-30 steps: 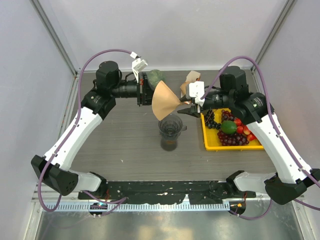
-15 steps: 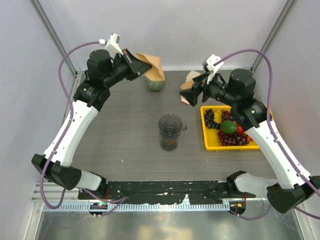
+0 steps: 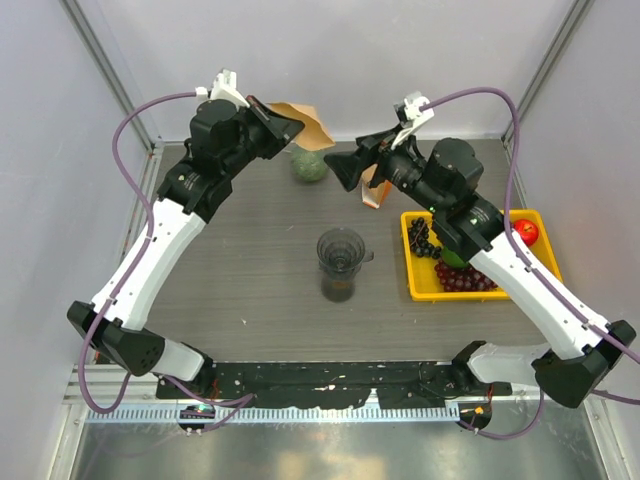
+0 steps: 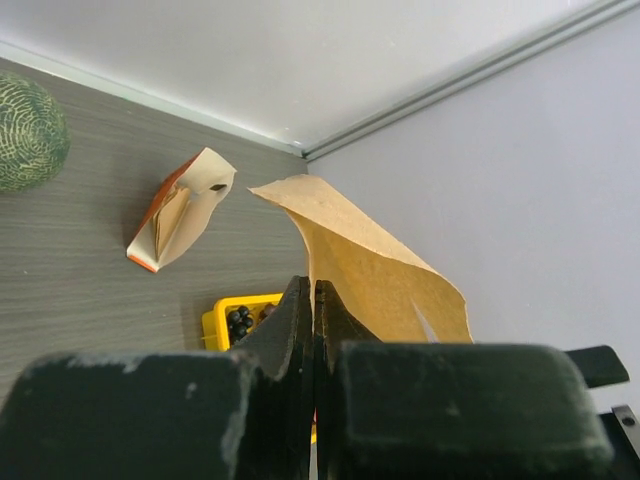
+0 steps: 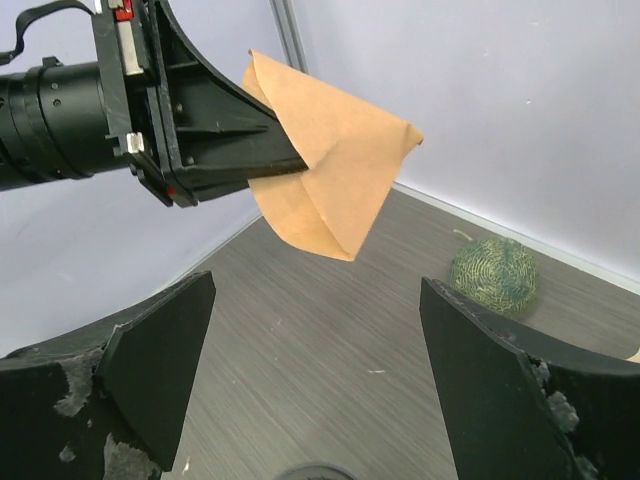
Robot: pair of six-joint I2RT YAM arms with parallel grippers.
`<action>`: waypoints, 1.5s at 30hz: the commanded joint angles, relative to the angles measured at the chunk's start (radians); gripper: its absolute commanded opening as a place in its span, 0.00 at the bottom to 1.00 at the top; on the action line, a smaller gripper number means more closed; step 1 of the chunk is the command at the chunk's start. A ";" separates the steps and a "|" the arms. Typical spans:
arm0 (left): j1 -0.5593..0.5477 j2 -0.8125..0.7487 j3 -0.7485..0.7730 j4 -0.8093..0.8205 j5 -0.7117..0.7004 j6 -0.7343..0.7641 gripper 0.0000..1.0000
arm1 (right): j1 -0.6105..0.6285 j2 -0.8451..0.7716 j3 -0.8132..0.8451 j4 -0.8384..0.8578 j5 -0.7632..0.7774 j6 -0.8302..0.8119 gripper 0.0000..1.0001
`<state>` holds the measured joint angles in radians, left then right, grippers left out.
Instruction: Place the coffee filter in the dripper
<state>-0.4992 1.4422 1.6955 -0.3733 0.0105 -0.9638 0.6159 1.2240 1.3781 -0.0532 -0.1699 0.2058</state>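
A second ago the coffee filter (image 3: pixel 303 118) hung spread between both grippers just above the dripper (image 3: pixel 341 248). Since then the right gripper (image 3: pixel 345 170) has let go and drawn back, and its fingers stand wide apart with nothing between them. The left gripper (image 3: pixel 292 124) has carried the paper slightly up and back toward the far wall. There its fingers are pressed tight together on the filter's seam edge, and the paper is held in the air, well apart from the dripper. By my reading the handover to one arm is done but the placement is not: the filter must come back over the rim, point down. The filter is thin, matte, light-brown paper, a flattened cone with a sharp crease and a loosely gaping mouth. It looks limp enough to flop or fold under a careless push. The dripper is smoky, see-through dark plastic, a ribbed funnel with a round rim and a small handle on its right. It appears to sit atop a clear glass jug (image 3: pixel 339 289) at mid-table. Beyond lie a green netted ball (image 3: pixel 309 166), a white-orange filter pack (image 4: pixel 180 210) and a yellow tray (image 3: pixel 412 272) of glossy fruit on the grey wood-grain table (image 3: pixel 240 260).
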 commanded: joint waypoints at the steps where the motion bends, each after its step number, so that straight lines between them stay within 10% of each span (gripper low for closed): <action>1: -0.004 -0.028 -0.016 0.028 -0.047 -0.027 0.00 | 0.056 0.019 0.067 0.069 0.167 -0.043 0.91; 12: -0.016 -0.069 -0.109 0.123 -0.060 -0.046 0.00 | 0.139 0.120 0.167 0.030 0.449 -0.131 0.81; 26: -0.007 -0.049 -0.135 0.191 -0.031 -0.157 0.02 | 0.154 0.051 0.029 0.150 0.378 -0.166 0.97; 45: -0.016 -0.054 -0.218 0.356 0.060 -0.227 0.05 | 0.156 0.181 0.171 0.082 0.518 -0.131 0.65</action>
<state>-0.5095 1.4086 1.4857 -0.0971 0.0628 -1.1648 0.7650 1.3949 1.4914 -0.0013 0.3092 0.0601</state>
